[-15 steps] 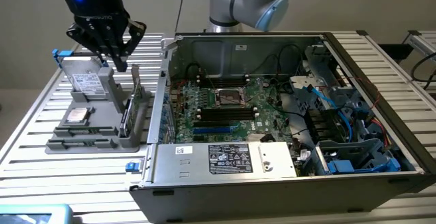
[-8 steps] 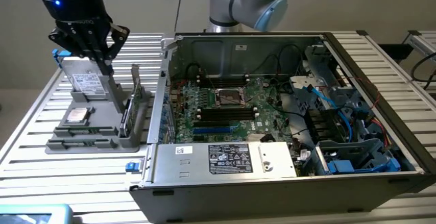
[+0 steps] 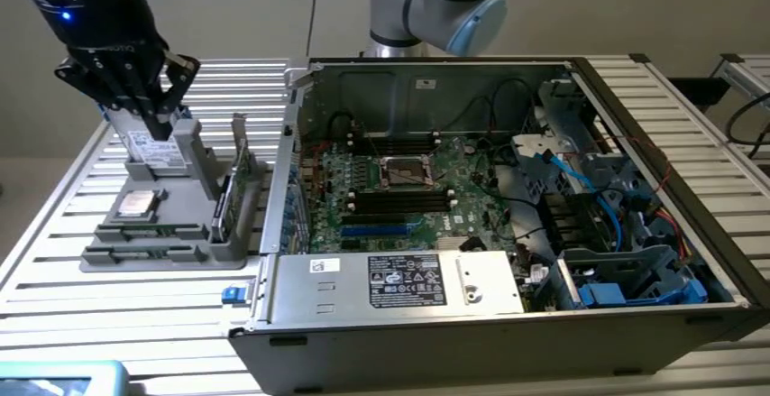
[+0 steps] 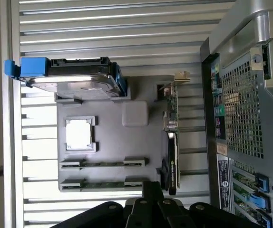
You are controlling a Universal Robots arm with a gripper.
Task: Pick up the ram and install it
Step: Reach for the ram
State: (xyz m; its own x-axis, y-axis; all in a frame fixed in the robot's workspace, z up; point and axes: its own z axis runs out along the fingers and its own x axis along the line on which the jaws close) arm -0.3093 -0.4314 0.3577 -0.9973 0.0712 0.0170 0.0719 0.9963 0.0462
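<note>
Approach step: your black gripper (image 3: 160,130) hangs shut, empty, over the grey tray (image 4: 112,142); its edge-slotted thin green ram stick (image 4: 102,164) likely needs opened jaws.

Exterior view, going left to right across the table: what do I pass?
The gray tray holding the ram sticks → upright green expansion card → motherboard inside the open computer case → drive cage with blue cables.
</note>
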